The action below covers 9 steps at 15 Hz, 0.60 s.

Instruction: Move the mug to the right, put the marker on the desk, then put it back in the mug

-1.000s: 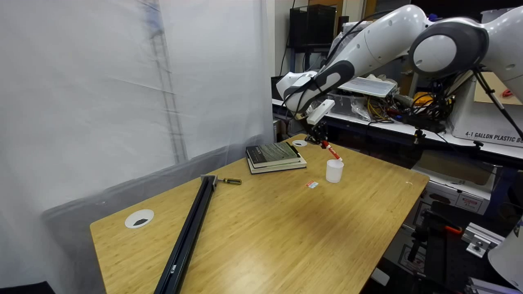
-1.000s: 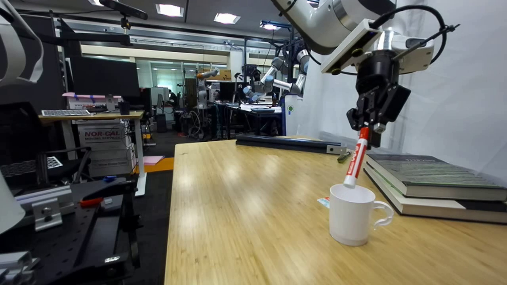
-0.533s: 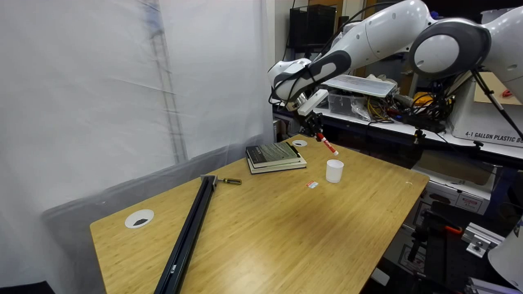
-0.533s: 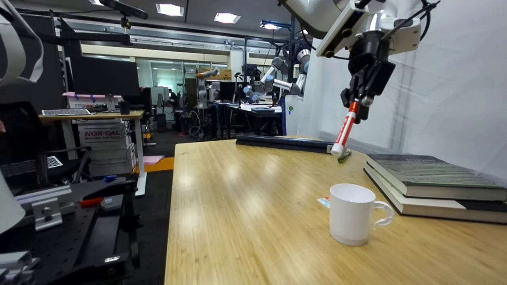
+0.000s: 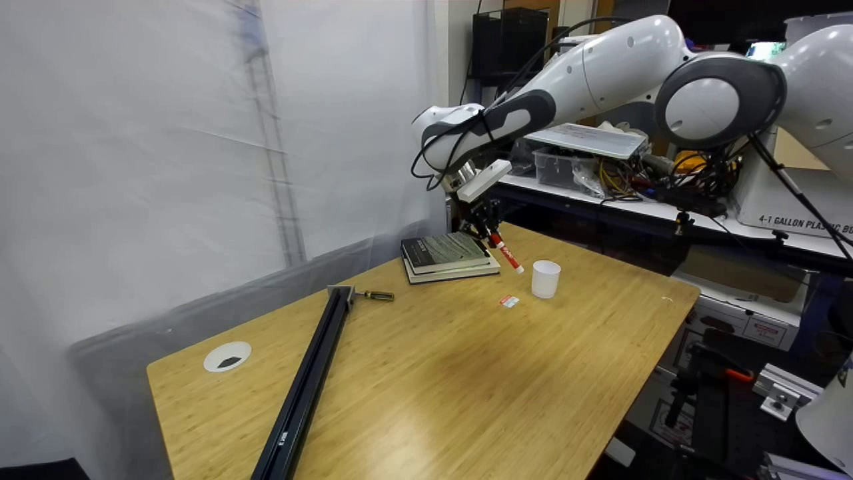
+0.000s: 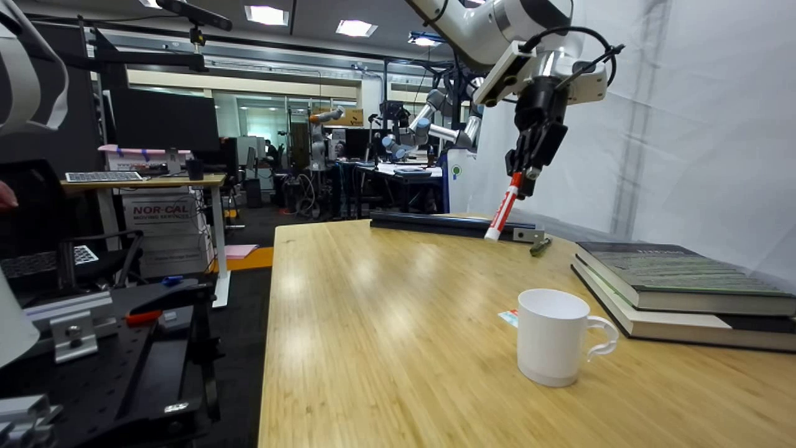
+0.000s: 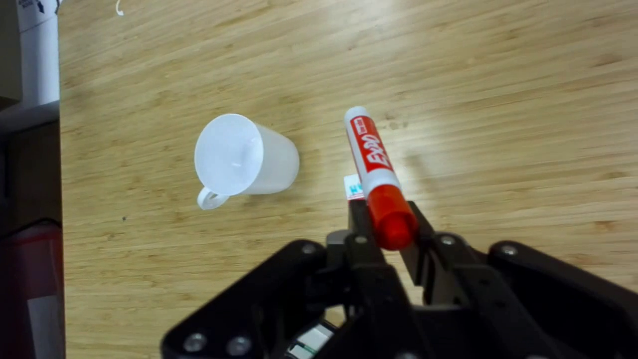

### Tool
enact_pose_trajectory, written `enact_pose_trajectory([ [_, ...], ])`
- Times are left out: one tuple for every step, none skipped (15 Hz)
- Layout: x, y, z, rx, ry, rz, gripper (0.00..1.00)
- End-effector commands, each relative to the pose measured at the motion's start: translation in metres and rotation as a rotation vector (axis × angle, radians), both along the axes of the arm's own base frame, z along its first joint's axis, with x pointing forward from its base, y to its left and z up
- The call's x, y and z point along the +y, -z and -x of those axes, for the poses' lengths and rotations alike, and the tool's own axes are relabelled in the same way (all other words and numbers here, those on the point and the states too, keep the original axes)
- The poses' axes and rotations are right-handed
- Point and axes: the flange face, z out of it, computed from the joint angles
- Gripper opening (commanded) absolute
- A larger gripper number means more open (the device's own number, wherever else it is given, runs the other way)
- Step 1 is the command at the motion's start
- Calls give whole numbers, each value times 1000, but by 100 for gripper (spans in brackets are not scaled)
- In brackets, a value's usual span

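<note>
The white mug stands upright on the light-wood desk, its handle toward the books. My gripper is shut on the marker, a red and white pen, near its red end. Tilted, the marker hangs above the desk with its white end pointing down, apart from the mug. In an exterior view the marker's white end shows just left of the mug. The wrist view has the mug left of the marker, with its mouth facing the camera and no object visible inside.
Two stacked books lie beside the mug, partly behind the gripper in an exterior view. A small paper scrap rests close to the mug. Farther along are a long black bar, a screwdriver and a cable hole.
The held marker was at the mug's mouth a second ago. It rose and moved away from the mug, and has since come lower beside it. The mug stayed put.
</note>
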Motion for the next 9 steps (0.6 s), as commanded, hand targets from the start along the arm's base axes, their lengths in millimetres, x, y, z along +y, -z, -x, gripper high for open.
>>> enact_pose_trajectory([
  [9,17,-7,12,16,-43,5],
  [11,27,-6,24,17,-57,5],
  [11,39,-5,38,24,-69,5],
  [12,49,-4,53,27,-77,5],
  [13,61,-3,67,30,-86,5],
  [14,70,-2,78,29,-93,5],
  [17,78,-2,85,24,-98,5],
  [20,85,-2,93,22,-98,5],
  [23,90,-2,97,12,-102,5],
])
